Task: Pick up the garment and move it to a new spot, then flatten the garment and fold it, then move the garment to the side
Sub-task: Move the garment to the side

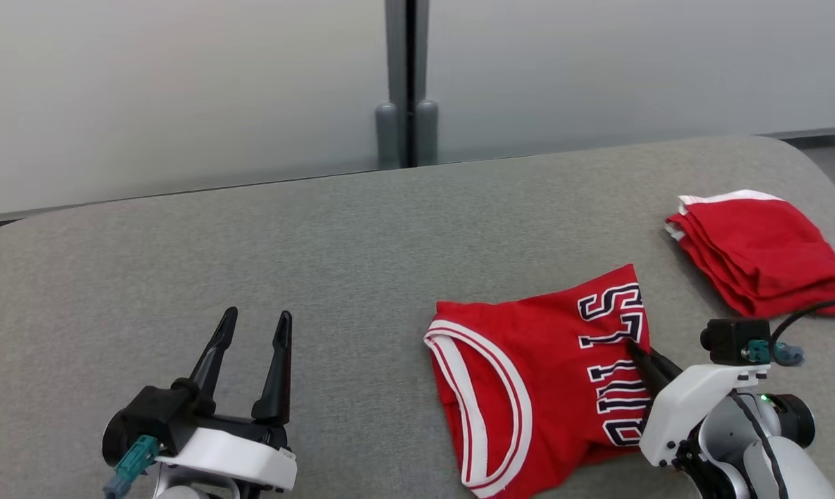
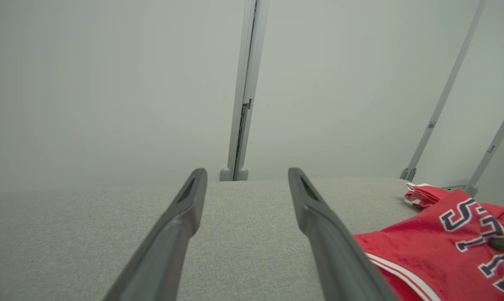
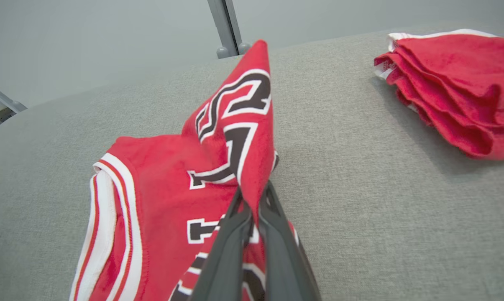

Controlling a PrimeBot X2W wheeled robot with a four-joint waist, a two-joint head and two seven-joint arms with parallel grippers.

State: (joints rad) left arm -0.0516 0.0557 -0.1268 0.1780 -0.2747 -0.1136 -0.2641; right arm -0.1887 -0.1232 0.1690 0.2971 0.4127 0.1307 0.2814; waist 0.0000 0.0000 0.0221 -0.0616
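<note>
Garment [image 1: 528, 360], a red jersey with white-trimmed neck and dark lettering, lies rumpled at the near right of the grey bench [image 1: 320, 235]. Its lettered edge is drawn up into a peak by the right fingers [image 3: 233, 238], which are closed tight on the cloth. The left fingers [image 1: 276, 371] stand wide apart and empty over the bench's left side. A stack of folded red cloth [image 1: 763, 253] sits at the far right, apart from the garment.

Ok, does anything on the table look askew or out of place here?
The red jersey lies rumpled and half doubled over, its lettering running sideways, one fold pulled up into a peak where the right end effector pinches it. The folded red stack nearby looks neat. Nothing spilled or torn.
</note>
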